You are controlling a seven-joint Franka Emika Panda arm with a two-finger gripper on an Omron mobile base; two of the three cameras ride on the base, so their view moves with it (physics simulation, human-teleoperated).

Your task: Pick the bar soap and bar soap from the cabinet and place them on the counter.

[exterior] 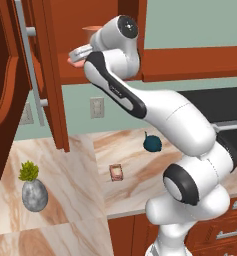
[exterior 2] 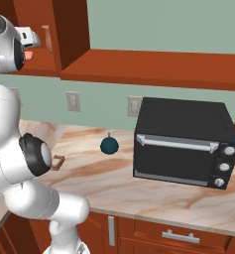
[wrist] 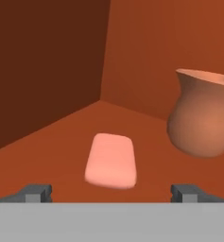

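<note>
pink bar soap (wrist: 110, 160) flat on the cabinet (wrist: 47, 61) floor, straight ahead of the pincer (wrist: 111, 193) and lined up with the middle of the gap between its tips. long side running away from the pincer, toward the back corner of the cabinet. pincer wide apart, nothing in it, tips not touching the pink bar soap. probably just needs a short push forward, then a squeeze across the short side. mug (wrist: 203, 116) close on one side of the pink bar soap, so maybe a bump there. brown-rimmed bar soap (exterior: 116, 172) lying down on the desk (exterior: 80, 165), well apart from the cabinet. from the base, pink bar soap mostly hidden by the arm, just a small pink bit showing. mug cut off at the edge. cabinet door (exterior: 10, 75) swung open.
</note>
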